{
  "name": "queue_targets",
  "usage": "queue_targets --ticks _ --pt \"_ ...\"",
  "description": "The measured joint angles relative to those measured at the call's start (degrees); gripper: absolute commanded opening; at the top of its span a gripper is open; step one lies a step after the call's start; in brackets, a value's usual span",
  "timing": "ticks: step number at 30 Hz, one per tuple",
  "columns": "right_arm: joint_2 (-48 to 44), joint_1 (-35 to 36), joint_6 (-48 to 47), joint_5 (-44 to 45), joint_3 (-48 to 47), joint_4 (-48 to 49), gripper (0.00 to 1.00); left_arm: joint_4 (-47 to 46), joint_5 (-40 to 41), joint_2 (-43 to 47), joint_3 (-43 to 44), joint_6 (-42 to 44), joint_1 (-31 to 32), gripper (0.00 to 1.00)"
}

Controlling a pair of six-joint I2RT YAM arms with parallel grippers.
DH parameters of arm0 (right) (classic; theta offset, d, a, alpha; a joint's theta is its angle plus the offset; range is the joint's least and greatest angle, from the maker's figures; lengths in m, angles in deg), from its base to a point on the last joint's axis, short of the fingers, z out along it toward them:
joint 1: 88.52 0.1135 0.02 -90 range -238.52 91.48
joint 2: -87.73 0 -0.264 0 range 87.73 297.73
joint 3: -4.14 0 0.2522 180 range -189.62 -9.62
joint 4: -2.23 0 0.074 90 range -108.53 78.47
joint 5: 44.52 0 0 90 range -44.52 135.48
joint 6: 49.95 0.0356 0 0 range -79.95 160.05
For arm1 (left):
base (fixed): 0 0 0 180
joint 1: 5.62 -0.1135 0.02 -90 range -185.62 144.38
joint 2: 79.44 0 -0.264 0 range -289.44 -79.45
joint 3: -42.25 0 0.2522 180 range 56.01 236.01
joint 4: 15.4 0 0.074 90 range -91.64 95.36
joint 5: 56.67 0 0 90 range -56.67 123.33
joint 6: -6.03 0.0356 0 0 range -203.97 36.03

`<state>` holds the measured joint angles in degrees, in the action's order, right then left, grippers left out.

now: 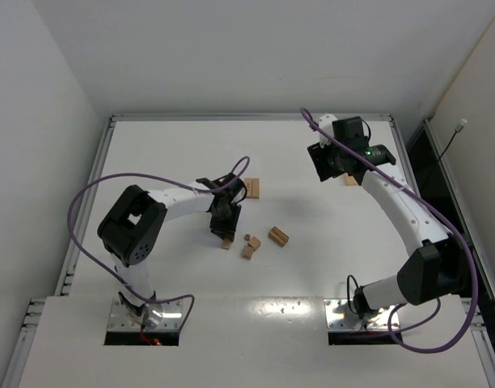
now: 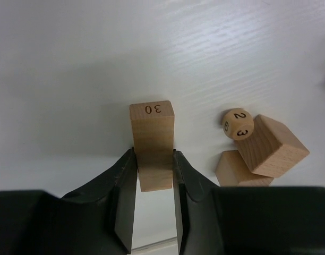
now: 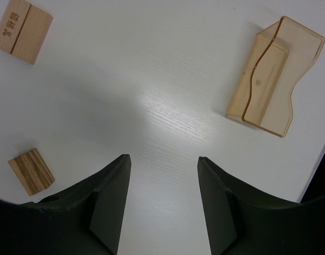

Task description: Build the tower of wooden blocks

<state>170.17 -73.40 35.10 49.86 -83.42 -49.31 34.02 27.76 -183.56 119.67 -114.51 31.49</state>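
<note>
Overhead view: fixed, high behind me, facing down over the whole table (image 1: 312, 267). Left wrist view: close, looking past my left gripper (image 2: 153, 152) onto the numbered plank (image 2: 152, 130), which also shows mid-frame overhead. Right wrist view: higher up, looking past my right gripper (image 3: 162, 158); grooved block (image 3: 22, 29), upper left, shared overhead.

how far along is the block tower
Barely started: no stack shows in any view. In hand: the left pincer is shut on the block marked 30. Left to do: the bead marked 2, the slanted block beside it, the striped block and the slotted block all lie loose. The right pincer is open and empty.
</note>
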Motion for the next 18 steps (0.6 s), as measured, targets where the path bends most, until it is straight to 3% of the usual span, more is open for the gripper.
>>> queue_targets --ticks 9,13,18 --pt "0.13 0.24 0.07 -0.46 0.00 0.02 0.51 0.96 11.23 8.17 1.68 0.35 -2.36 0.00" --pt "1.31 0.39 0.28 -1.27 -0.07 0.09 0.51 0.61 13.90 11.72 4.28 0.55 -7.89 0.00" --pt "3.39 0.42 0.57 -2.16 -0.28 0.04 0.51 0.79 14.43 8.09 7.85 2.29 -15.96 0.00"
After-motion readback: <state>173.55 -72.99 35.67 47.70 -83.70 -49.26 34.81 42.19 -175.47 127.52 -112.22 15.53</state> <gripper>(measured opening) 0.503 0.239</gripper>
